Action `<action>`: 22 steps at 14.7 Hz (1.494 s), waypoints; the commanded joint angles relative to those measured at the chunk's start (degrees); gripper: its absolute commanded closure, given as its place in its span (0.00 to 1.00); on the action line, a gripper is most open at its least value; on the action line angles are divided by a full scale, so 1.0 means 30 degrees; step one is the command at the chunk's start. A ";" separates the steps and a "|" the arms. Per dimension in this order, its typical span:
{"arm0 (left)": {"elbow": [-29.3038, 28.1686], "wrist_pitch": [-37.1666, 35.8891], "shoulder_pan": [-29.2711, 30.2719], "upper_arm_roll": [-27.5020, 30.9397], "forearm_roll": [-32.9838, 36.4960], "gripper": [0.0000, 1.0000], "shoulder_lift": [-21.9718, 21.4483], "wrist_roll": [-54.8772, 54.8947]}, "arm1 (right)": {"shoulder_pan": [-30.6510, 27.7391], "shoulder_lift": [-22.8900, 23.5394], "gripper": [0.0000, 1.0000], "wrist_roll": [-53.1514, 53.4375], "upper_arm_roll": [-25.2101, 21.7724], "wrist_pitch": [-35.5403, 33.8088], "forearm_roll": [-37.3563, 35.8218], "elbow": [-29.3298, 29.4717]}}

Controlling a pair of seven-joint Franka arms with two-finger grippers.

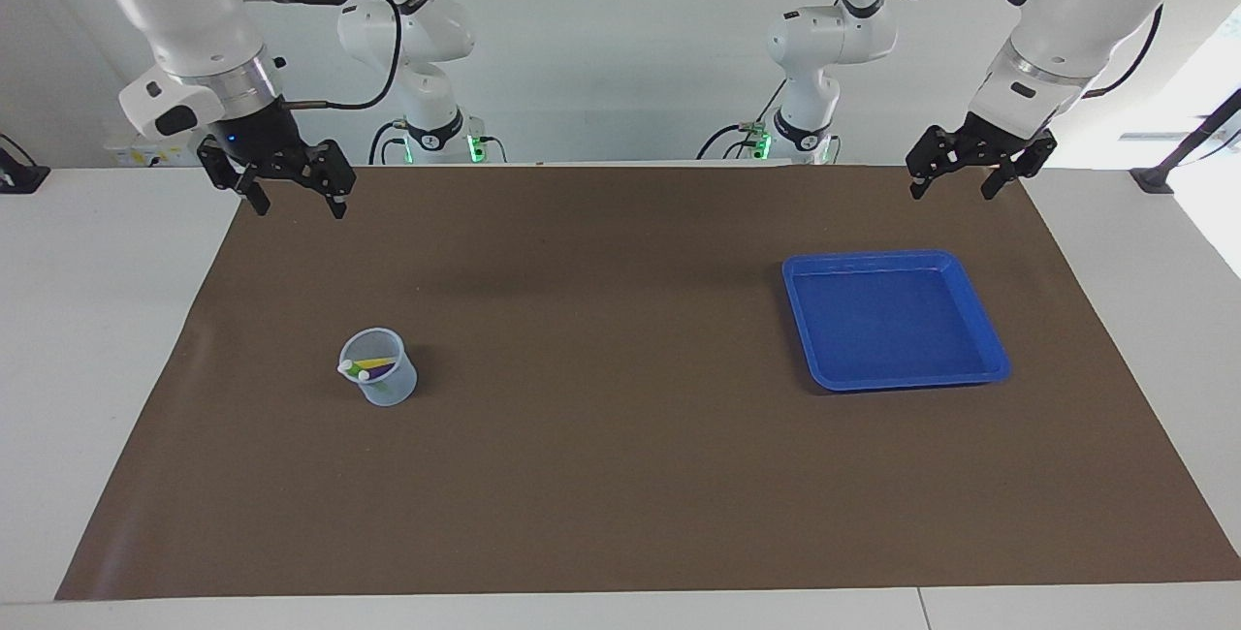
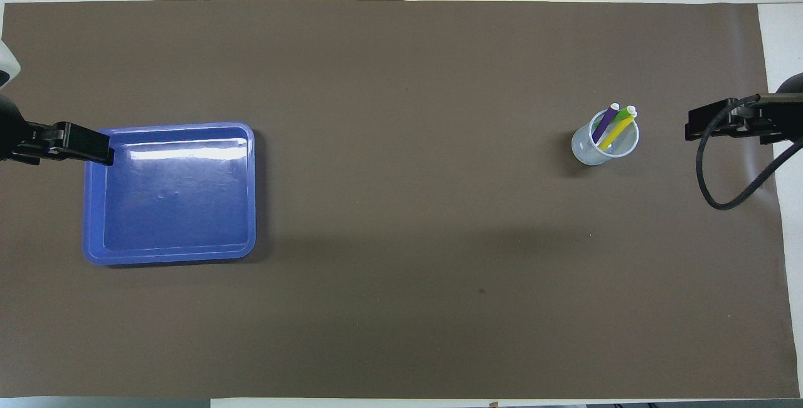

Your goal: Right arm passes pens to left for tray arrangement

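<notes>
The right pincer point(image 1: 296, 194) hangs in the air with its fingers spread apart and nothing between them, high over the brown mat point(image 1: 620, 436) at the right arm's end of the table point(image 1: 97, 368), about midway between the robots' side and the far side. In the overhead view only part of this right pincer point(image 2: 721, 120) shows at the frame's edge, with a black cable looping under it. Below it and about as far from the robots stands a small clear cup point(image 1: 380, 380), upright on the mat, well apart from the fingers. The three pens point(image 1: 371, 365) stand slanted inside the cup, purple, green and yellow, their pale cap ends up and leaning on the rim.

The left pincer point(image 1: 955, 182) is likewise released and empty, held in the air high over the tray at the left arm's end of the table. Seen from overhead, the left pincer point(image 2: 78, 144) covers one corner of the tray, but the facing view shows it raised clear of it. The blue tray point(image 1: 984, 373) lies flat on the mat below that pincer and holds nothing. Tray and cup sit well apart, toward opposite ends of the mat
</notes>
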 commanded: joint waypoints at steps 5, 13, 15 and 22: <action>0.0118 -0.0351 0.0019 0.0089 -0.0088 0.00 -0.0132 -0.0126 | -0.0148 -0.0435 0.00 -0.0426 0.0072 0.0020 0.0337 -0.0490; 0.0118 -0.0351 0.0019 0.0089 -0.0088 0.00 -0.0132 -0.0126 | -0.0119 -0.0523 0.00 -0.0426 0.0014 0.0079 0.0337 -0.0636; 0.0118 -0.0351 0.0019 0.0089 -0.0088 0.00 -0.0132 -0.0126 | -0.0119 -0.0523 0.00 -0.0455 0.0043 0.0051 0.0337 -0.0665; 0.0118 -0.0351 0.0019 0.0118 -0.0088 0.00 -0.0132 -0.0126 | -0.0061 -0.0173 0.00 -0.2327 0.0393 0.1220 0.0366 -0.0666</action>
